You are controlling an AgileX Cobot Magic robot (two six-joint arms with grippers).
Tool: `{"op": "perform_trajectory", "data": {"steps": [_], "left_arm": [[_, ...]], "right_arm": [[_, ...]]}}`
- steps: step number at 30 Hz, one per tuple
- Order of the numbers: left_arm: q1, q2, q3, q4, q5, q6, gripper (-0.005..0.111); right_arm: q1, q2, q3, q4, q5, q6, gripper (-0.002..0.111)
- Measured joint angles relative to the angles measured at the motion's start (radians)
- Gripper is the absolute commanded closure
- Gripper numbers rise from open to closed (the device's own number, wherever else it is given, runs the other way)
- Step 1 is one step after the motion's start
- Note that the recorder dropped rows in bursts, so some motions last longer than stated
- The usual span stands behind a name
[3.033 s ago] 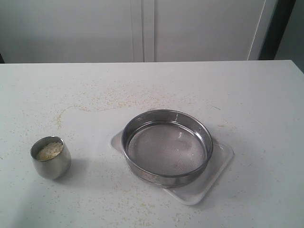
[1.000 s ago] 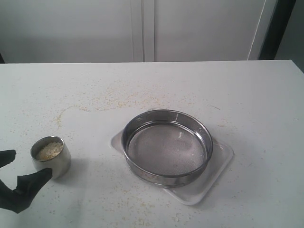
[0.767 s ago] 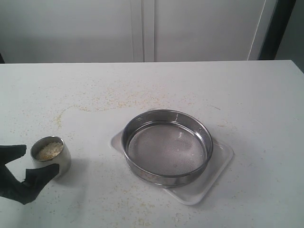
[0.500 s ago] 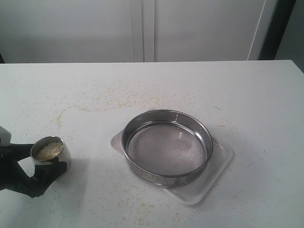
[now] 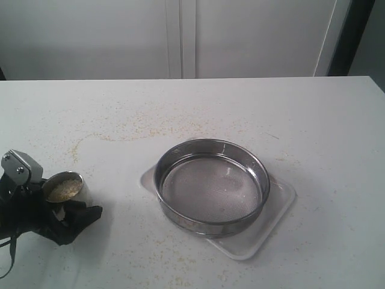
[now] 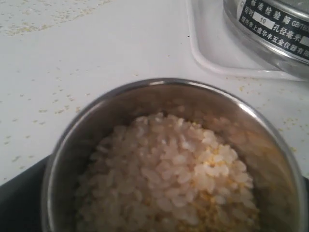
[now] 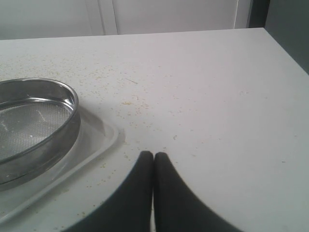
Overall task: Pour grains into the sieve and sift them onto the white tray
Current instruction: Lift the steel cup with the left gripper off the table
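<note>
Black left pincer, silver bracket (image 5: 20,167)

Sieve (image 5: 211,188) rests on white tray (image 5: 274,220), grains (image 5: 64,189) well apart.

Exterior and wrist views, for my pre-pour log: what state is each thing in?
Steel cup: upright, standing between the jaws.
Grains: in the cup, unpoured.
Sieve: unfilled, resting on the white tray.
White tray: under the sieve.
Left gripper: open around the cup.
Right gripper: shut, empty.
</note>
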Motion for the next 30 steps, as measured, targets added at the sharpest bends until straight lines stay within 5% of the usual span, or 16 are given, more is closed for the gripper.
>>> {"op": "perform_trajectory", "data": {"steps": [9,13,21,23,30], "left_arm": [[-0.008,0.006,-0.015,-0.003,0.0,0.018,0.005],[-0.008,0.006,-0.015,-0.003,0.0,0.017,0.029],[-0.008,0.006,-0.016,-0.01,-0.002,0.02,0.097],[-0.008,0.006,-0.016,-0.01,-0.002,0.02,0.107],[-0.008,0.006,-0.016,-0.01,-0.002,0.02,0.107]], "right_arm": [[0.0,0.0,0.0,0.0,0.0,0.0,0.108],[0.0,0.0,0.0,0.0,0.0,0.0,0.108],[0.0,0.0,0.0,0.0,0.0,0.0,0.108],[0.0,0.0,0.0,0.0,0.0,0.0,0.108],[0.0,0.0,0.0,0.0,0.0,0.0,0.108]]}}
